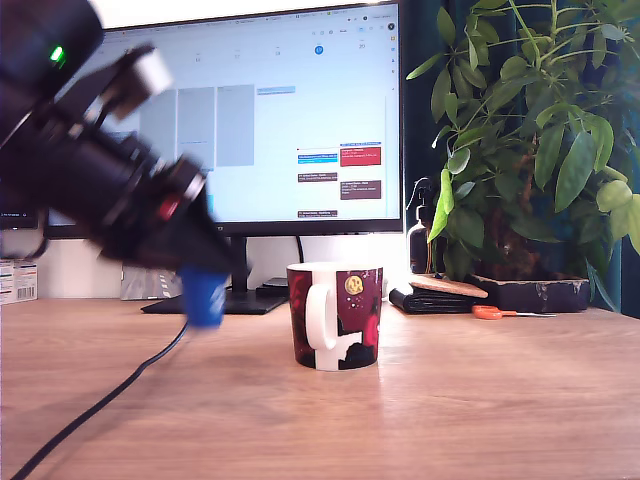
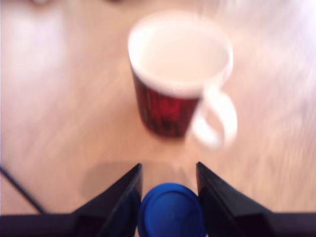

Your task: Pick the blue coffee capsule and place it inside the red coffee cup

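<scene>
Wooden desk fills the lower half of the exterior view, with one monitor lit behind it and one leafy potted plant at upper right. One dark pump bottle stands by the plant, and flat dark items lie just right of the mug, too small to name. One black cable trails across the lower left.

One arm, one gripper, blurred, coming in from upper left of the exterior view. Its two black fingers are closed in tight on either side of the blue coffee capsule, gripping its sides, so it is carried lid toward the wrist camera. In the exterior view the blue body hangs below the fingertips at centre left, off the desk surface as far as I can judge, well left of the mug.

One red coffee cup sits upright at centre frame, handle turned toward the exterior camera, gold emblem beside it. Wrist view shows its white inside in the upper centre, apparently empty, though blur hides detail. Mouth faces up and open, so a drop from above should work.

Judgement: transport step, capsule grasped, not yet over the rim. Count: one capsule, one mug.
</scene>
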`<state>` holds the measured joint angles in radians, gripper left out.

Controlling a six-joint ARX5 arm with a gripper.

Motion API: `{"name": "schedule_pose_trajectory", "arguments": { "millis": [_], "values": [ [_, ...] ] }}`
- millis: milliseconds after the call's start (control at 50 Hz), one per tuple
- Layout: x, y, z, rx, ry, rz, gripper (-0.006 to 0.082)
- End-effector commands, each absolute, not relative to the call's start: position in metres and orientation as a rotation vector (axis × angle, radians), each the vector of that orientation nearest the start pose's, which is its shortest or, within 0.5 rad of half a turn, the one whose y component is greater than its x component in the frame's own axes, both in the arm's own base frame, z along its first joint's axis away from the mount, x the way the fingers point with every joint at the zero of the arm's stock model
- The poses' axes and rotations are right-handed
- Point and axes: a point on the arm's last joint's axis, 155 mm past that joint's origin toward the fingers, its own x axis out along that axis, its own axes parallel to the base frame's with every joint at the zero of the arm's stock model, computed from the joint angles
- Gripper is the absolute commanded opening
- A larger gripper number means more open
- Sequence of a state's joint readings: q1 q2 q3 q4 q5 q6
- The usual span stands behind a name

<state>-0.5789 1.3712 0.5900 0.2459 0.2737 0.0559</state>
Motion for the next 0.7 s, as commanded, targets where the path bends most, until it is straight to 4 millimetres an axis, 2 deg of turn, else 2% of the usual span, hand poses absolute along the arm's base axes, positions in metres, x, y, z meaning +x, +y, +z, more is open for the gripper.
{"name": "schedule_pose_trajectory", "arguments": {
  "millis": [0,120,320,420,680],
  "values": [
    [0.306,-0.262,0.115,0.136,0.499,-0.858,0.0163],
    [0.316,-0.270,0.140,0.125,0.431,-0.866,0.0163],
    [0.321,-0.284,0.174,0.097,0.309,-0.918,0.0163],
    [0.325,-0.288,0.182,0.084,0.268,-0.924,0.0163],
    [0.325,-0.307,0.186,0.019,0.222,-1.002,0.0164]
  ]
}}
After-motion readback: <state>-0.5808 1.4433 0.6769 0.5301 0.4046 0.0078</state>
